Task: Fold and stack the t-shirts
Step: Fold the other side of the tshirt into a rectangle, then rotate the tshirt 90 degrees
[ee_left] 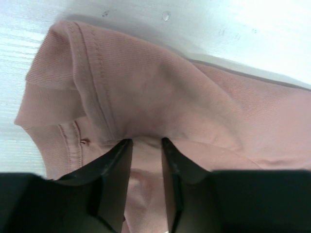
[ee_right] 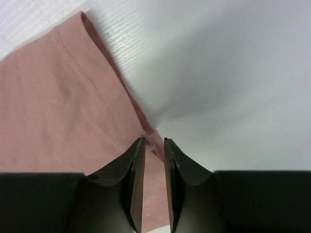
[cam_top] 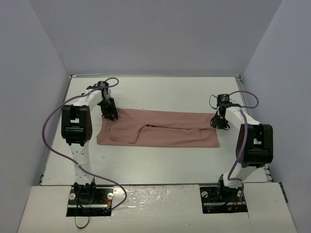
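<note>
The salmon-pink t-shirt (cam_top: 160, 128) lies across the table as a long folded strip, and its chest graphic is hidden. My left gripper (cam_top: 109, 114) is at the strip's far left corner. In the left wrist view it (ee_left: 146, 141) is slightly open over a bunched ridge of the t-shirt (ee_left: 155, 87) beside the ribbed neckband (ee_left: 41, 97), and the cloth tents up to the tips. My right gripper (cam_top: 218, 122) is at the far right corner. Its jaws (ee_right: 154, 140) stand a narrow gap apart astride the stitched hem of the t-shirt (ee_right: 58, 97), which lies flat.
The white table (cam_top: 160, 160) is boxed in by grey walls on the left, right and back. Purple cables (cam_top: 48, 126) loop off both arms. Bare tabletop (ee_right: 233, 73) shows right of the shirt's hem and beyond the collar (ee_left: 218, 29).
</note>
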Action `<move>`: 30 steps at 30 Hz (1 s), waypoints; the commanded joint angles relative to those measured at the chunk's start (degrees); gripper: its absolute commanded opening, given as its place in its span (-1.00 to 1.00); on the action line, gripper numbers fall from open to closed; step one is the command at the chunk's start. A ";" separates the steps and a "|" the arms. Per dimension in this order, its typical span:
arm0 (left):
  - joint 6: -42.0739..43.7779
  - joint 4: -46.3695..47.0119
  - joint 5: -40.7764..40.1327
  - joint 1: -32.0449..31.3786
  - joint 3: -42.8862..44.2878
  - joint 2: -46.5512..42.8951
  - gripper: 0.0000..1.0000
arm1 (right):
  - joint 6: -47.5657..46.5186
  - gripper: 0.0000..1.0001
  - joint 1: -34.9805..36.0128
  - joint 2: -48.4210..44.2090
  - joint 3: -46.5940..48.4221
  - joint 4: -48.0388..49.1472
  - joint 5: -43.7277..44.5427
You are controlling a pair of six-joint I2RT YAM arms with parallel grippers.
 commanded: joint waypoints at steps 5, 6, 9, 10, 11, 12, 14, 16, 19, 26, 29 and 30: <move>0.18 1.38 1.18 -0.73 5.34 -9.42 -0.05 | -1.80 -0.26 1.71 -4.95 10.10 -2.55 -2.24; -0.15 1.43 1.35 -0.95 5.29 -10.32 -0.02 | -2.19 -0.25 2.71 -4.79 11.16 -2.55 -2.58; -1.87 1.54 1.04 -1.87 3.14 -11.76 0.03 | -2.84 -0.25 4.48 -2.59 13.48 -2.49 -3.68; -2.41 1.61 0.50 -2.34 2.41 -11.79 0.03 | -2.80 -0.26 4.87 -1.92 13.77 -2.43 -3.95; -2.92 1.80 -0.21 -2.95 1.74 -11.69 0.03 | -2.74 -0.26 5.37 -1.32 14.06 -2.38 -4.30; -3.20 2.41 -0.49 -3.64 0.30 -11.35 0.03 | -2.67 -0.27 5.92 -0.09 14.27 -2.38 -4.58; -4.19 3.79 -0.32 -4.60 -1.82 -10.75 0.03 | -2.41 -0.28 6.66 1.56 14.39 -2.03 -4.52; -4.96 5.62 -0.89 -5.36 -3.67 -10.29 0.02 | -2.50 -0.29 7.25 3.27 14.33 -1.00 -4.42; -5.42 8.24 -1.59 -5.67 -5.25 -7.75 0.02 | -2.70 -0.29 7.67 5.12 13.64 0.57 -4.54; -5.16 9.01 -3.97 -4.89 -0.75 -0.19 0.01 | -2.22 -0.34 6.43 9.60 10.07 4.40 -3.38; -3.35 9.62 -3.01 -4.80 4.77 3.78 0.02 | -2.48 -0.34 5.57 11.41 9.12 5.52 -3.04; -3.08 9.87 -2.88 -4.86 5.75 5.36 0.02 | -2.55 -0.34 5.50 11.61 9.06 5.65 -2.85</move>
